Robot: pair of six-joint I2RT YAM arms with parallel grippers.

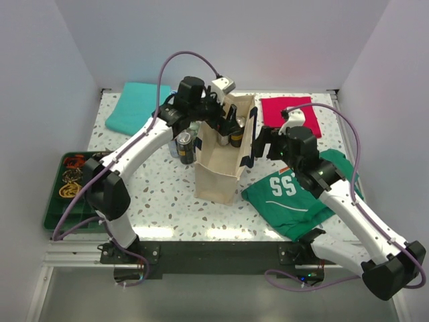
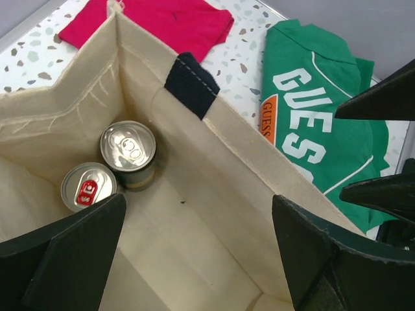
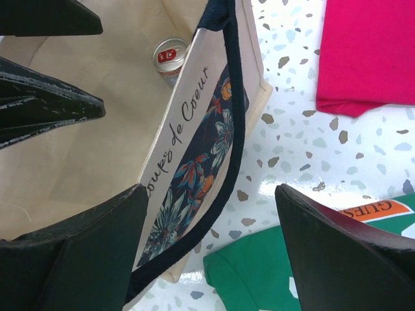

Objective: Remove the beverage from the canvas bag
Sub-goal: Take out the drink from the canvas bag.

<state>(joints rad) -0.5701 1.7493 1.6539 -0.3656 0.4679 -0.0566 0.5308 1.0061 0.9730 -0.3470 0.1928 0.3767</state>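
Beige canvas bag (image 1: 218,178) upright w/ two cans (image 2: 128,152) at bottom; our left fingers (image 2: 65,259) hover spread, empty, above; right fingers (image 3: 84,253) hover outside its wall, unclenched. No can gripped yet.

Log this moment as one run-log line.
left gripper: jaws open over canvas bag mouth | right gripper: jaws open outside bag's side wall | inside: dark can, red-tab can | held: nothing

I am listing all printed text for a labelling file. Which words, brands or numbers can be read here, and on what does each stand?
"oups de Coeur", with the first letter hidden: side of the canvas bag.
"GUES", then cut off: large white letters on the green shirt.
"GUESS": orange patch on that shirt.
Two cans: no text readable on their tops.
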